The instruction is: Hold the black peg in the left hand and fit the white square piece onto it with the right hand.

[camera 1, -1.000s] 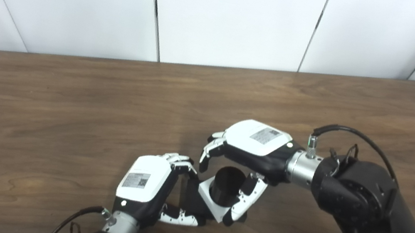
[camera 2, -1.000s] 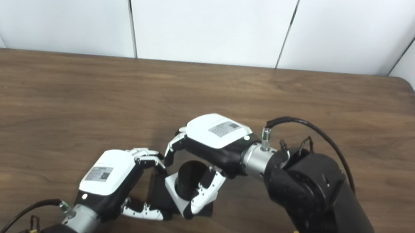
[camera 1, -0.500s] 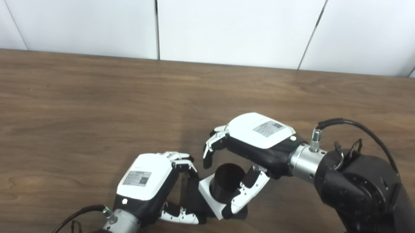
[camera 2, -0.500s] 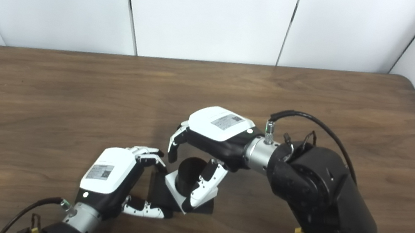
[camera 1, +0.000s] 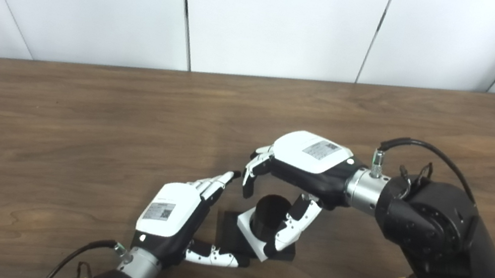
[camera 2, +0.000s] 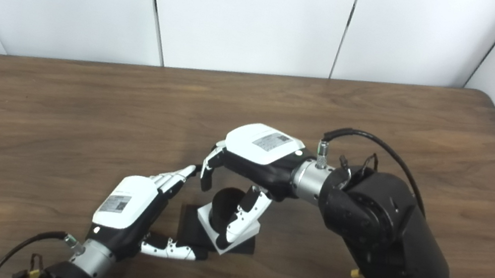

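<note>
White square piece (camera 1: pixel 256 236) sits around black peg (camera 1: pixel 269 215), lying flat, turned at an angle to peg's flat base on table (camera 1: pixel 78 131). Left hand (camera 1: pixel 175 212) open, fingers spread, holding nothing, thumb just beside base. Right hand (camera 1: pixel 294 177) curled over peg, thumb on piece; firm grip or mere touch, hard to tell. Advice: steady base with left, avoid jamming.
</note>
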